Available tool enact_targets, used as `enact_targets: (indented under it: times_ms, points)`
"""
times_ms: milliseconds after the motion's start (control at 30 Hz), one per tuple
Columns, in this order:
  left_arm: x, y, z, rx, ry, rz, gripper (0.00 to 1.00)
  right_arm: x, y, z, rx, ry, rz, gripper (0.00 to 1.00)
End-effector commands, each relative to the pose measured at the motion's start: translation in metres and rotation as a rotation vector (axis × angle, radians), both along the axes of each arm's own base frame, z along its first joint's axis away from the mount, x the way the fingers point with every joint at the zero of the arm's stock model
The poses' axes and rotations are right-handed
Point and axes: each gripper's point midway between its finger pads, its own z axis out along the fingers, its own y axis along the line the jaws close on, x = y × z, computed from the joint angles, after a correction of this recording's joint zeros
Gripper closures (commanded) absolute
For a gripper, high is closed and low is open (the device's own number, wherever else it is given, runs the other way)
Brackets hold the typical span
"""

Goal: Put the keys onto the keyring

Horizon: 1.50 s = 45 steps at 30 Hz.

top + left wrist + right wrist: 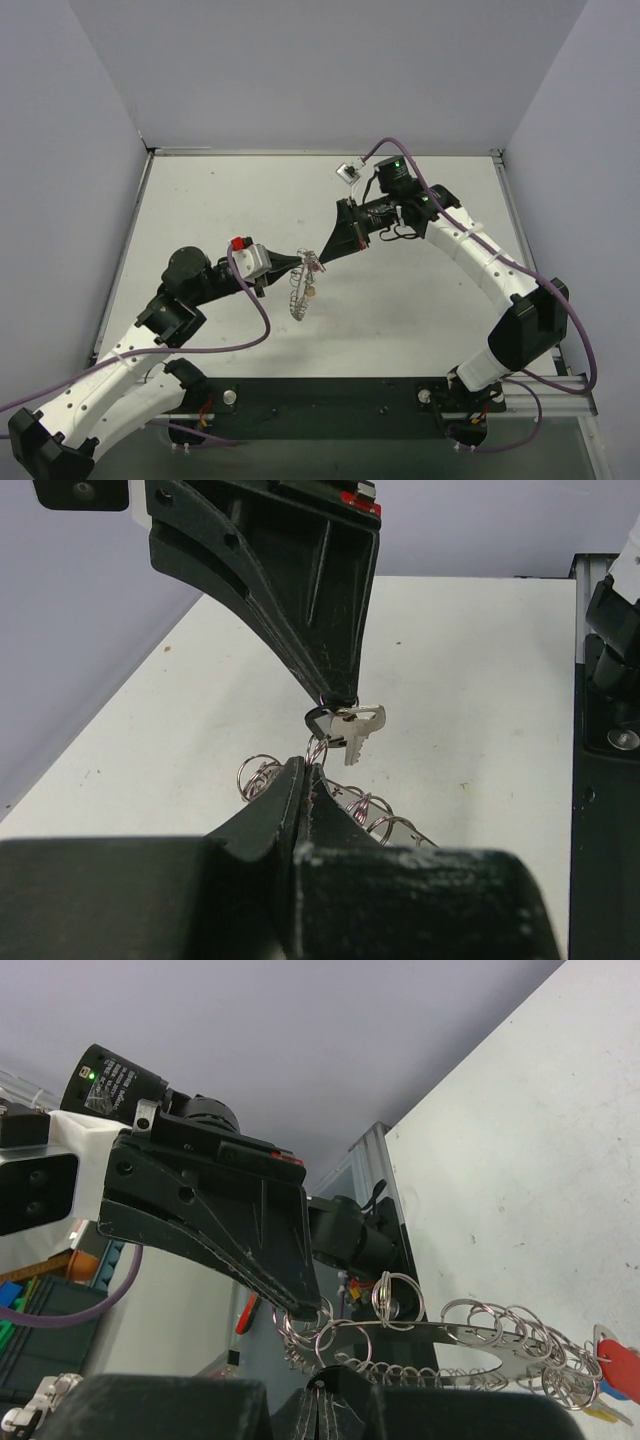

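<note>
The keyring [298, 296] is a large flat silvery ring with many small split rings along its rim. It hangs above the table from my left gripper [303, 263], which is shut on its upper edge. In the left wrist view the shut fingertips [296, 780] pinch the ring [392, 823]. My right gripper [323, 254] meets it tip to tip, shut on a small silver key [362, 730] with a dark head. In the right wrist view, keys with red, blue and yellow heads [620, 1363] hang on the keyring [470, 1333].
My right wrist camera is held above the white table [220, 200]. Purple-grey walls enclose the table on three sides. A black rail [330, 400] with the arm bases runs along the near edge.
</note>
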Motion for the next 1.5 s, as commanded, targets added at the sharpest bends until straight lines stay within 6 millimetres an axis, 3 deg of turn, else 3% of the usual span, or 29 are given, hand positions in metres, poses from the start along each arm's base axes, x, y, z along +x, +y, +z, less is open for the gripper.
enact_targets:
  times_ms: [0, 133, 300, 1033, 1467]
  points:
    - [0.003, 0.000, 0.040, -0.062, -0.101, 0.030, 1.00, -0.013, -0.001, 0.027, 0.049, -0.072, 0.033, 1.00]
    - [0.003, -0.003, 0.038, -0.057, -0.098, 0.031, 1.00, -0.020, 0.006, 0.026, 0.045, -0.069, 0.058, 1.00]
    - [-0.006, -0.010, 0.036, -0.057, -0.107, -0.013, 1.00, -0.013, 0.010, 0.017, 0.017, -0.054, 0.040, 1.00]
    - [-0.026, -0.013, 0.036, -0.060, -0.136, -0.111, 1.00, -0.013, 0.005, 0.017, 0.020, -0.073, 0.033, 1.00]
    - [-0.009, -0.005, 0.031, -0.040, -0.128, 0.003, 1.00, -0.019, 0.002, 0.025, 0.049, -0.084, 0.052, 1.00]
